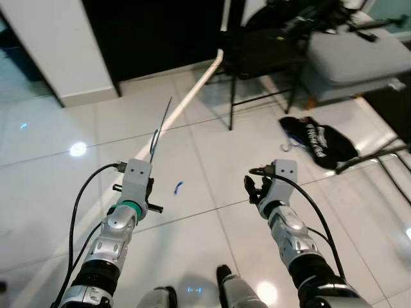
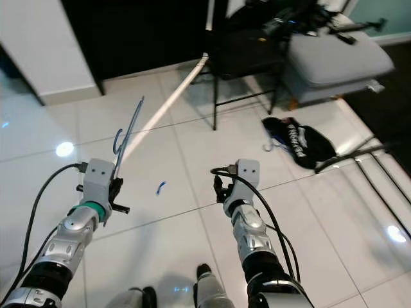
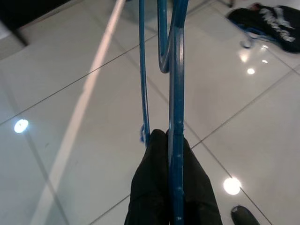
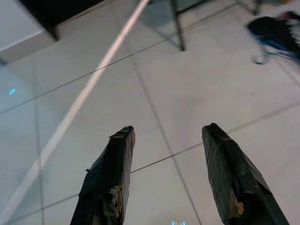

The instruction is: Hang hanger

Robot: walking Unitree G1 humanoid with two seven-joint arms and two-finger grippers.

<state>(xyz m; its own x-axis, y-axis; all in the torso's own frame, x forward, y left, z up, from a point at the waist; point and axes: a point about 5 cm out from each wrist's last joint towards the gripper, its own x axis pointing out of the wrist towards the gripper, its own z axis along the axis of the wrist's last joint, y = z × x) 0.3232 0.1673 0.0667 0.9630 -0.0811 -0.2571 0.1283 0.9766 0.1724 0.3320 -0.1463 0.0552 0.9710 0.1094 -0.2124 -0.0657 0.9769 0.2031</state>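
My left gripper (image 1: 152,186) is shut on a thin blue hanger (image 1: 161,127), which sticks up and forward from the fingers over the white tiled floor. In the left wrist view the hanger (image 3: 173,70) runs straight out from between the closed black fingers (image 3: 154,183), with its hook curving near the far end. My right gripper (image 1: 258,189) is held out over the floor at about the same height. Its two black fingers (image 4: 112,178) stand apart with nothing between them.
A black folding chair (image 1: 257,58) stands ahead beside a grey cushioned seat (image 1: 350,61) piled with dark gear. A black garment (image 1: 319,141) lies on the tiles to the right, near black metal bars (image 1: 379,160). A white wall corner (image 1: 64,51) and dark opening lie ahead left.
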